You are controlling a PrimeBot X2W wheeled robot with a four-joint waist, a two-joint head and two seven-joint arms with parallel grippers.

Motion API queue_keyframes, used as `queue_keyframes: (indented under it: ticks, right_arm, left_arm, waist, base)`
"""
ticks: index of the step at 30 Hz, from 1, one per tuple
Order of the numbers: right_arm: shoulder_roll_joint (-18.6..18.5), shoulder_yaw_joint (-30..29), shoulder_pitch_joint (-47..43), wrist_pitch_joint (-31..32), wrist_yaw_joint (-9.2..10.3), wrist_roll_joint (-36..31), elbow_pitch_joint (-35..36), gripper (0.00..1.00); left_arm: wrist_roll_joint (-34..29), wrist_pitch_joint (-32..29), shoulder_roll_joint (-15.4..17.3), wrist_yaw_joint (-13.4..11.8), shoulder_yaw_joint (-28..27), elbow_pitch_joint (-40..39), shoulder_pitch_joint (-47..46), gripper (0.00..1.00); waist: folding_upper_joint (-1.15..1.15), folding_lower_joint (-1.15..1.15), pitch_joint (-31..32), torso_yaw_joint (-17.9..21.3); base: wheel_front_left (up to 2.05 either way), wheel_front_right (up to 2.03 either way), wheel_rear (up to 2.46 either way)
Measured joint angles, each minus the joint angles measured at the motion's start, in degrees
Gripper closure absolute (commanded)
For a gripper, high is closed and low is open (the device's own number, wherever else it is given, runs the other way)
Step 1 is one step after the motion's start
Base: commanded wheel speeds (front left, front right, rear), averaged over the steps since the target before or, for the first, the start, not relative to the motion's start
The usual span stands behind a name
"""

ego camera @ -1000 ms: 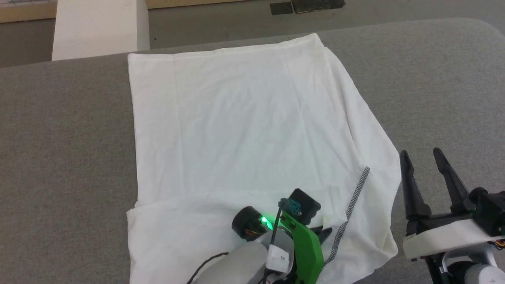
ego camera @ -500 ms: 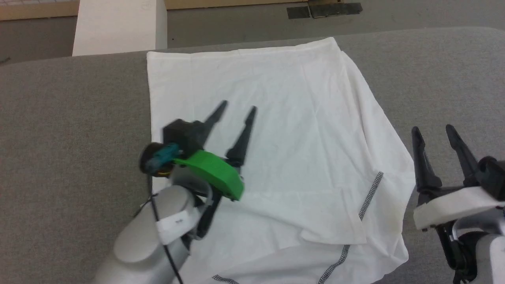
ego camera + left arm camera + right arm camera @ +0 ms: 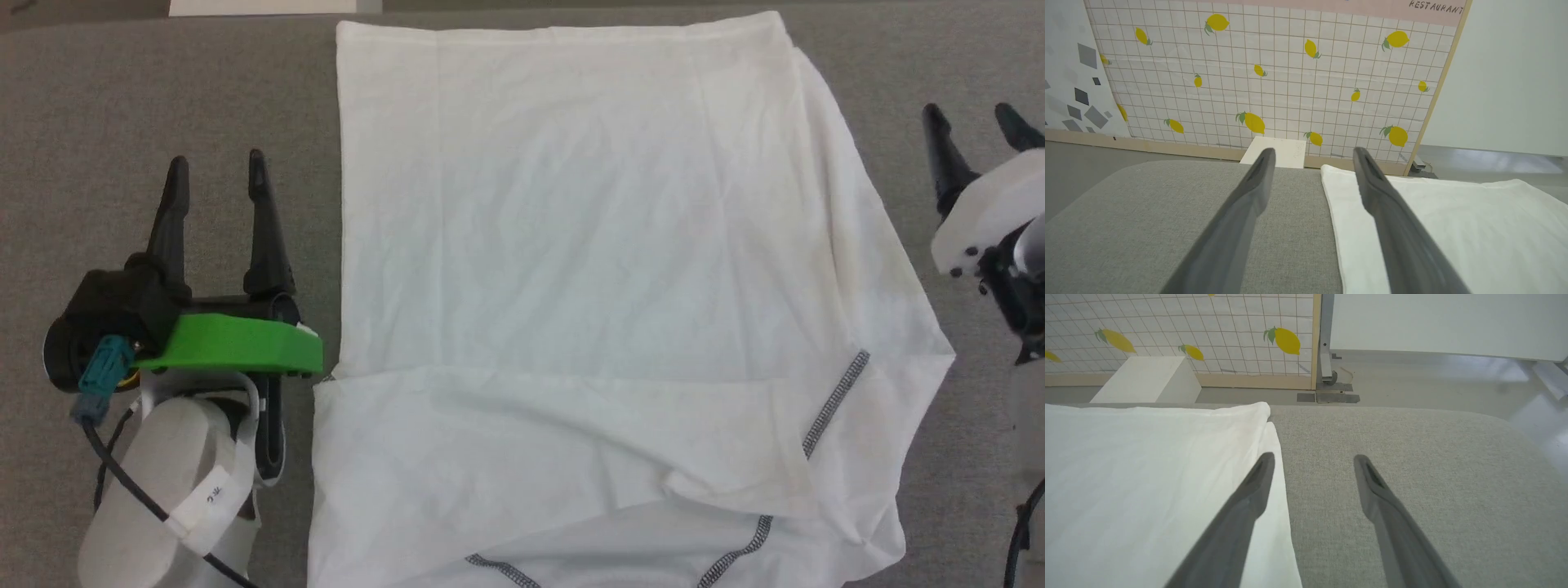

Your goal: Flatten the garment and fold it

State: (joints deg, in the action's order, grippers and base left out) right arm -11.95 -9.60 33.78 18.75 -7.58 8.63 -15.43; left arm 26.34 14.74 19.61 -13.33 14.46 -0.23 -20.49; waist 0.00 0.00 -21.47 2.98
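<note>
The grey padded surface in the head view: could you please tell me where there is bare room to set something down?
Bare grey surface lies left of the shirt, beyond the left claw, and right of the shirt around the right claw. The shirt covers the middle, and the left arm takes the near left.

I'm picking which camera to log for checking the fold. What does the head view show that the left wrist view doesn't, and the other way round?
Head view adds: most of the garment spread flat, a fold across its near part, dark zigzag stitching, and the right gripper, open near its right edge. Left wrist view adds: the lemon-print grid panel beyond the grey surface. Both share: the left gripper, open and empty, beside the garment's left edge.
</note>
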Motion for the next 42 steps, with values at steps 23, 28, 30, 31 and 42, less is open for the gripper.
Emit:
queue_keyframes:
  ticks: [23,28,30,31,42]
  right_arm:
    - [-8.3,4.4,18.5,18.8,0.03,4.0,-15.8,0.6]
    - [-9.3,6.4,18.3,23.4,0.02,6.8,-14.0,1.0]
    - [-9.4,6.2,17.4,23.1,0.02,7.7,-13.0,1.0]
    - [-9.5,6.1,16.8,22.5,0.02,8.0,-12.6,1.0]
    - [-11.9,-4.1,7.9,12.1,-0.02,6.4,-11.1,1.0]
  left_arm:
    - [-9.3,0.0,-12.5,11.7,-13.3,-0.2,0.8,0.0]
    - [-10.3,0.0,-13.6,13.3,-15.1,0.3,0.8,0.0]
    - [-10.6,0.0,-14.0,13.9,-15.5,0.6,0.8,0.0]
    - [-10.8,0.0,-14.2,14.2,-15.7,0.9,0.8,0.0]
    - [-11.8,0.0,-15.5,15.8,-17.6,3.1,2.0,0.0]
  waist:
    - [0.0,0.01,-12.7,-8.3]
    - [0.0,0.01,-12.5,-8.2]
    - [0.0,0.01,-12.2,-8.1]
    - [0.0,0.01,-12.1,-8.0]
    - [0.0,0.01,-8.0,-7.2]
  base:
    - [0.0,0.0,0.0]
    - [0.0,0.0,0.0]
    - [0.0,0.0,0.0]
    - [0.0,0.0,0.0]
    - [0.0,0.0,0.0]
